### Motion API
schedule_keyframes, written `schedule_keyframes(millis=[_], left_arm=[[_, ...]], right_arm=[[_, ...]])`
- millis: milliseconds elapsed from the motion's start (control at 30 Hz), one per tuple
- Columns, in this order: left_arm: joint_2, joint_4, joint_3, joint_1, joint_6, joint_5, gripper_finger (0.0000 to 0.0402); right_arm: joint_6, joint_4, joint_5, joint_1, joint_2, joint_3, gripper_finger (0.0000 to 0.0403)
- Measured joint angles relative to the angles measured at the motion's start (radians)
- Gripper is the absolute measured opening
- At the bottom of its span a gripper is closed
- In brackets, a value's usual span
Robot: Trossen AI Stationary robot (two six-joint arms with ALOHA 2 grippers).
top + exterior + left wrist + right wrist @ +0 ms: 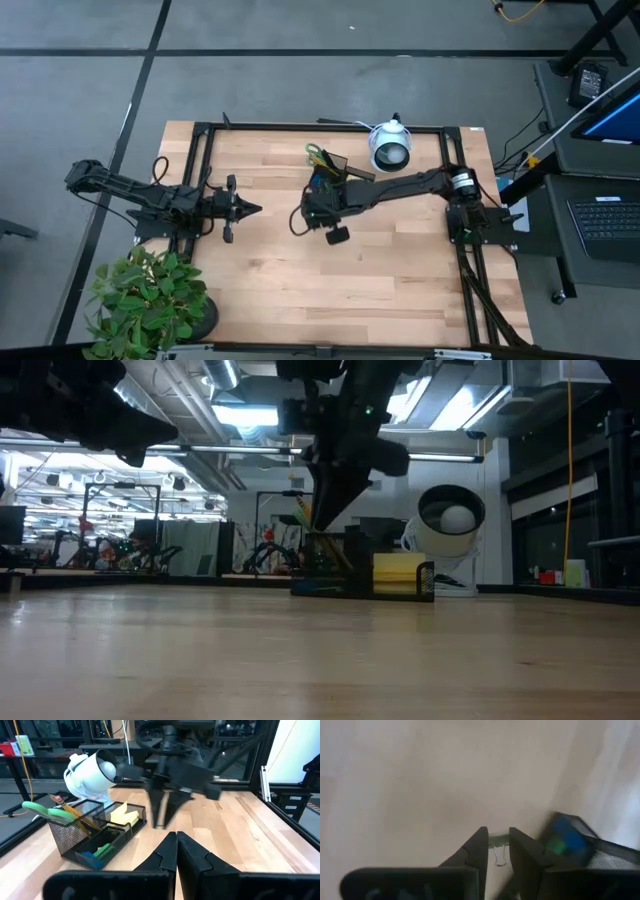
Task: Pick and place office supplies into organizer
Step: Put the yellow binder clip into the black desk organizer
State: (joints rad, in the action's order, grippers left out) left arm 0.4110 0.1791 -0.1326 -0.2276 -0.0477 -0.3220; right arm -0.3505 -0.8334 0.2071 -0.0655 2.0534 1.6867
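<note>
**Last clip in hand, organizer nearly full**

We see the right hand (pixel 497 851) hanging above the wooden surface (pixel 300 270), just beside the front corner of the black mesh organizer (pixel 80 840). Its fingers are clamped on a small green binder clip (pixel 496 840), whose wire handles hang down between them. The clip is off the surface and not yet inside the organizer.

The organizer stands near the far edge of the surface, just beside a white round camera-like device (pixel 391 148). In the left wrist view, its tall back section holds the green-handled scissors (pixel 42 811) and a wooden pencil (pixel 67 807), both upright and leaning. The yellow sticky-note pad (pixel 122 815) sits in a side compartment. Small blue and green pieces (pixel 97 852) lie in the low front tray.

The left hand (pixel 176 851) waits well apart on the left side of the surface, its fingers pressed together and holding nothing.

We judge the task close to its end. No other supplies show loose on the surface in the high view. What seems left is to carry the clip over the low front tray and release it there. We cannot tell where the pens are.
</note>
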Motion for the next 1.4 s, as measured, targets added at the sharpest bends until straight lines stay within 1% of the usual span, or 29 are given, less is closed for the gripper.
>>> schedule_keyframes(millis=[200, 467, 633, 700, 767, 1133, 1267, 1400], left_arm=[[0.0, 0.003, 0.0, 0.0, 0.0, 0.0, 0.0003], [0.0, 0.003, 0.0, 0.0, 0.006, 0.0, 0.0003], [0.0, 0.003, 0.0, 0.0, 0.009, 0.0, 0.0001], [0.0, 0.003, 0.0, 0.0, 0.01, 0.0, 0.0003], [0.0, 0.003, 0.0, 0.0, 0.017, 0.0, 0.0003], [0.0, 0.003, 0.0, 0.0, 0.017, 0.0, 0.0001], [0.0, 0.004, 0.0, 0.0, 0.01, 0.0, 0.0002], [0.0, 0.004, 0.0, 0.0, 0.009, 0.0, 0.0002]], right_arm=[[-0.052, 0.003, 0.047, 0.075, -0.003, -0.005, 0.0072], [-0.052, 0.005, 0.048, 0.182, -0.004, -0.022, 0.0072], [-0.052, 0.027, 0.045, 0.222, -0.004, -0.023, 0.0071], [-0.048, 0.038, 0.012, 0.235, -0.004, -0.023, 0.0071], [-0.043, 0.064, -0.035, 0.241, 0.001, -0.023, 0.0071], [0.002, 0.104, -0.03, 0.242, 0.015, -0.032, 0.0071], [0.01, 0.158, 0.055, 0.242, 0.016, -0.087, 0.0071], [0.031, 0.175, 0.062, 0.238, 0.016, -0.116, 0.0071]])
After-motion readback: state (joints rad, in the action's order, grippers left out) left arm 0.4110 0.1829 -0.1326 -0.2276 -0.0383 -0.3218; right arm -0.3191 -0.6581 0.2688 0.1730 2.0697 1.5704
